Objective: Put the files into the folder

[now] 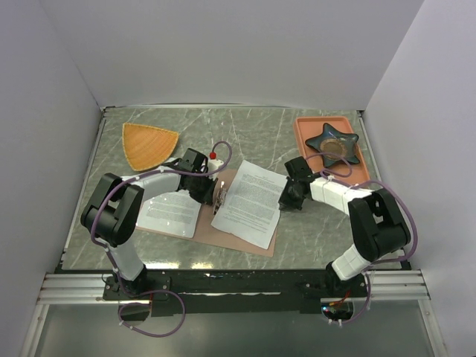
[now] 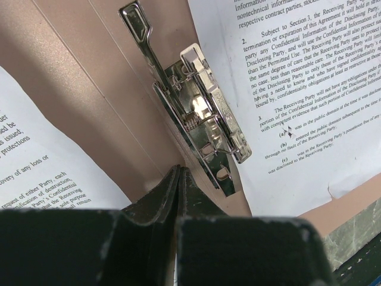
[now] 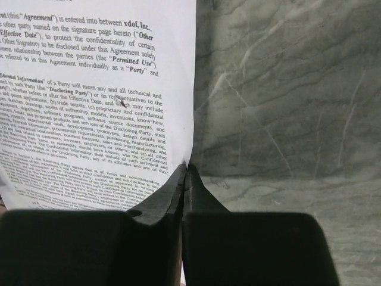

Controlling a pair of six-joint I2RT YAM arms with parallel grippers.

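Observation:
The folder (image 1: 239, 241) lies open on the table, pinkish-brown, with a metal clip (image 2: 205, 119) at its crease. One of the files (image 1: 169, 214) rests on its left half and another (image 1: 249, 201) lies over its right half. My left gripper (image 2: 180, 168) is shut, with its tips down on the bare folder (image 2: 89, 77) just below the clip and nothing seen between them. My right gripper (image 3: 186, 167) is shut on the right edge of the right-hand file (image 3: 89, 107), which rises from its fingertips. In the top view that gripper (image 1: 285, 199) is at the sheet's right side.
An orange fan-shaped plate (image 1: 149, 143) sits at the back left. A salmon tray (image 1: 303, 128) holding a dark star-shaped dish (image 1: 332, 143) stands at the back right, close behind my right arm. White walls enclose the table on three sides.

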